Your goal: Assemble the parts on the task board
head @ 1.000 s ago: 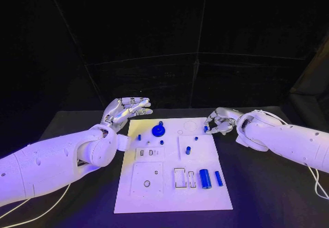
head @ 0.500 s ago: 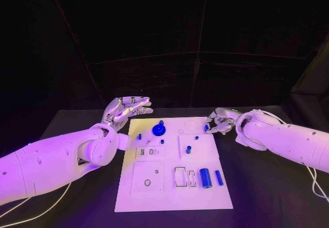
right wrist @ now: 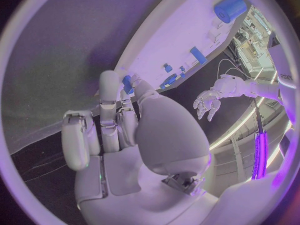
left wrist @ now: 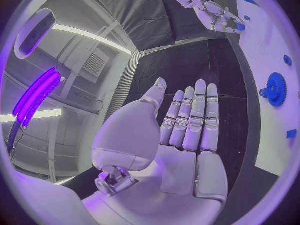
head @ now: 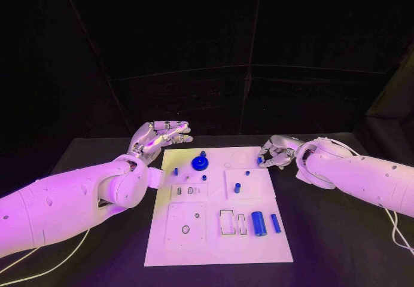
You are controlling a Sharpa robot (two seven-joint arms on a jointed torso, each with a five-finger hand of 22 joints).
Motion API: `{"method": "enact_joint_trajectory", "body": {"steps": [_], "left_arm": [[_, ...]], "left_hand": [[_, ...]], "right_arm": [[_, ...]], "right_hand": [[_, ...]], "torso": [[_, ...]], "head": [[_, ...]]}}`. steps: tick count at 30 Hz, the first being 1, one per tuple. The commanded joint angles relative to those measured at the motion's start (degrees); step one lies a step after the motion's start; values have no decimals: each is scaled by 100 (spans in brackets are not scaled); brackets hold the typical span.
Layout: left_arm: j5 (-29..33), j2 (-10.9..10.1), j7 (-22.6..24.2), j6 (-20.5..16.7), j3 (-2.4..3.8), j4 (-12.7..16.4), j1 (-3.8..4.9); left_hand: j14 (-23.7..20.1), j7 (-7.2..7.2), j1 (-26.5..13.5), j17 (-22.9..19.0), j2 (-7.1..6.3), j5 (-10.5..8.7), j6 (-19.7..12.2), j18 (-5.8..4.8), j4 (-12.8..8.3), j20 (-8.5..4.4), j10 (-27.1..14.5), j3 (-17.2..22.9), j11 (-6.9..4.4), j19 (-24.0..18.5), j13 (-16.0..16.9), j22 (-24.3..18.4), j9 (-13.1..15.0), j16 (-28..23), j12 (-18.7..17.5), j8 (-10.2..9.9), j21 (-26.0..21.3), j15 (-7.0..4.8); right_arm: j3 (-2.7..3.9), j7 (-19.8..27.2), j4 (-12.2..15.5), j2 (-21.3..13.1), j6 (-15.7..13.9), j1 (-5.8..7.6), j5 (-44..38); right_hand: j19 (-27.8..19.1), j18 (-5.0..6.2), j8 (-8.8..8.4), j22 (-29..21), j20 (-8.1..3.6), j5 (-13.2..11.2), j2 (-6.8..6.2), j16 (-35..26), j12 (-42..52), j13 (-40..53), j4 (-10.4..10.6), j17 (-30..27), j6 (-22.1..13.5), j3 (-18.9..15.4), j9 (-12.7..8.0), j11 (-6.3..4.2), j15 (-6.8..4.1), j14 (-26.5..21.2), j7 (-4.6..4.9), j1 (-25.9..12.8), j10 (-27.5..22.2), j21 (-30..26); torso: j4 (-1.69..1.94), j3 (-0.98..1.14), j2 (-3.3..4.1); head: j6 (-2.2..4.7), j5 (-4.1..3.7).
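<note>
**Left hand free above the far left corner; right hand pinching a small blue part at the far right edge**

The left hand (head: 158,139) is raised off the table beside the far left corner of the task board (head: 216,254), fingers straight and spread, holding nothing. The left wrist view confirms this: the palm (left wrist: 181,135) is flat, the fingers extended side by side and clear of every part.

The board is a white plate lying in the middle of the black table (head: 345,239). Taking its parts from left to right: a small blue peg (head: 175,172) stands near the left edge; the blue gear (head: 200,162) sits in the far left quarter, with a small blue stud (head: 203,177) just nearer than it. A short blue pin (head: 236,189) stands near the centre, and a smaller blue piece (head: 247,174) lies beyond it. Toward the near right, a thick blue cylinder (head: 257,224) lies beside a thinner blue rod (head: 275,223), close but apart.

The right hand (head: 277,152) is at the far right edge of the board, fingers curled in, with a small blue part (head: 259,160) pinched at the fingertips. The right wrist view shows that blue part (right wrist: 128,83) between thumb and finger, just above the board's edge.
</note>
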Motion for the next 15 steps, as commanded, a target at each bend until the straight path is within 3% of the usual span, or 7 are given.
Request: {"method": "enact_joint_trajectory", "body": {"steps": [1,15], "left_arm": [[-19,5,18,61,5,3,7],[-19,3,9,62,5,1,7]], "left_hand": [[42,-1,8,-5,66,17,45,42,-38,-5,31,-12,8,33,-7,-6,-6,-25,-26,-24,-38,14],[43,1,11,-7,69,16,44,42,-46,-4,30,-9,10,35,-8,-11,-6,-33,-35,-32,-42,15]], "right_arm": [[2,-3,12,8,-46,10,-31],[2,-78,2,28,-75,8,-31]], "right_hand": [[594,-87,14,1509,-54,-49,18,15,23,536,-6,-8,18,40,-12,-5,-41,-9,15,-54,25,31],[594,-87,-48,1509,-53,-88,-23,13,-20,497,-2,-8,-70,47,-43,13,-31,-7,39,-111,-8,31]], "torso": [[0,0,0],[6,2,-2]], "head": [[-7,-8],[-17,-18]]}}
